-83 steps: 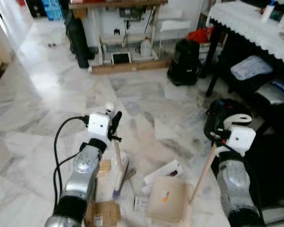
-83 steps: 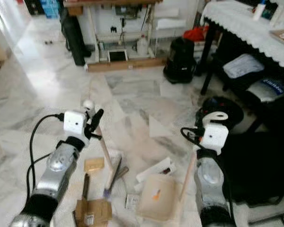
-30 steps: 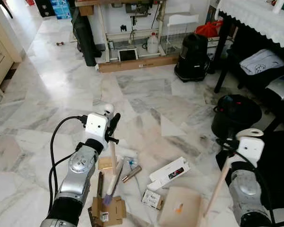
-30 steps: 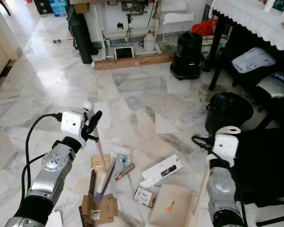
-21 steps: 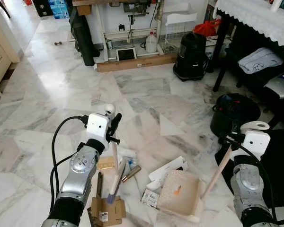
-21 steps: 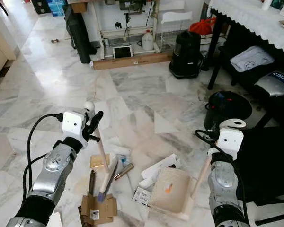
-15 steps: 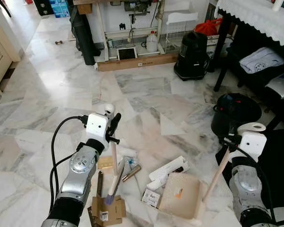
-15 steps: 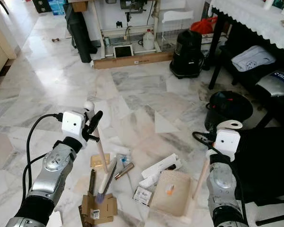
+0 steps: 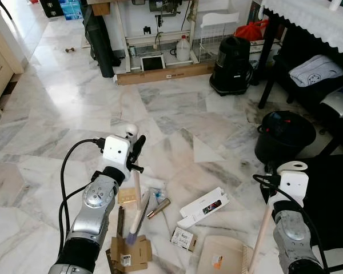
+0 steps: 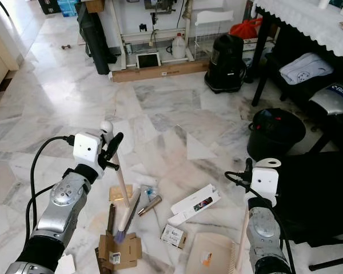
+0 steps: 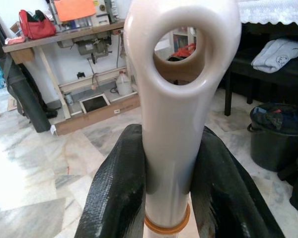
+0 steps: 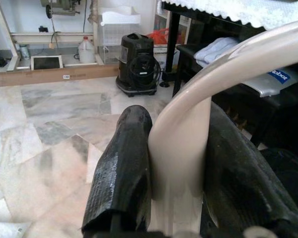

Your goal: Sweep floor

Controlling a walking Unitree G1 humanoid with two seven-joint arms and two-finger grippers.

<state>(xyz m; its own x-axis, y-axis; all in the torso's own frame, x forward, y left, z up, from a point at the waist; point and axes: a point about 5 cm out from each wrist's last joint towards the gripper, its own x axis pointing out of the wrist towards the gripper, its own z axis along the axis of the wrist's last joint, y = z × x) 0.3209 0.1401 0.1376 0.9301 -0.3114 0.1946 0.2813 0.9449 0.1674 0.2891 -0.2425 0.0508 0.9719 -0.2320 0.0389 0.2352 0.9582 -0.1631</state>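
My left gripper is shut on a cream broom handle just below its looped top. The broom slants down to its head, which rests on the marble floor among litter: a white box, a small carton, torn cardboard and a short tube. My right gripper is shut on the wooden handle of a beige dustpan. The dustpan lies flat on the floor to the right of the litter. The black fingers clamp that handle's curved cream end.
A black bucket stands on the floor to the right, beside a dark table with a white lace cloth. A black vacuum, a workbench and a black bag line the far wall. Bare marble stretches ahead and left.
The dustpan was tipped up toward the litter half a second ago; it now lies flat, closer to me. My right gripper has dropped lower. The left arm and broom hold still.
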